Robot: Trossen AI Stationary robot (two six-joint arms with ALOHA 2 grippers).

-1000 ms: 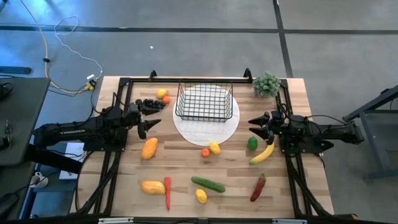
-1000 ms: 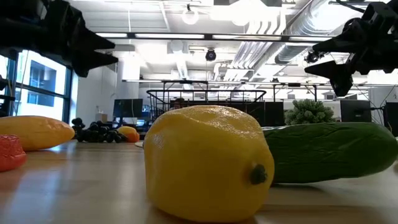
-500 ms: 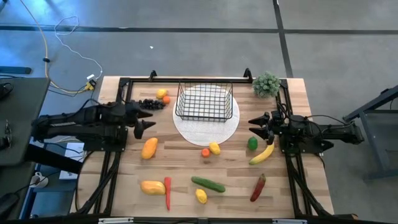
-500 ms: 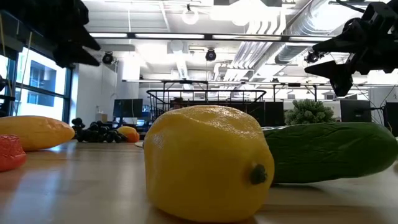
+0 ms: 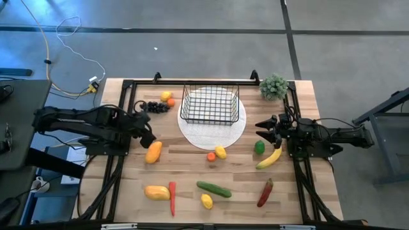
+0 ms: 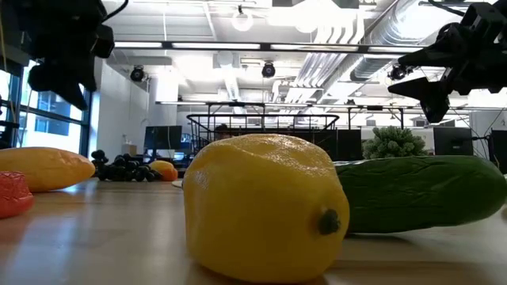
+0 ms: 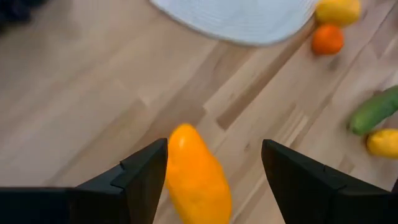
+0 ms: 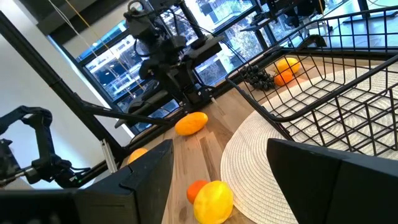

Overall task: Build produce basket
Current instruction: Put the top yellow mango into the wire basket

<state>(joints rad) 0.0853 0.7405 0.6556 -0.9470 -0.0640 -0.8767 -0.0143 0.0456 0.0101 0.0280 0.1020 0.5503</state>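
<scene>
Left wrist: left gripper (image 7: 214, 168) spread above mango (image 7: 196, 177) | high: mango in view

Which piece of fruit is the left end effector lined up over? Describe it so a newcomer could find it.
Start at the round white disc under the basket. Left of the disc, below the left end effector, lies the orange mango: plain orange and larger than the tiny orange ball.

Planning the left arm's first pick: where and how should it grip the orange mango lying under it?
Grip the mango across its narrow middle, coming straight down. It lies flat on bare table, nothing touching it, and the open left gripper is already above it.
</scene>
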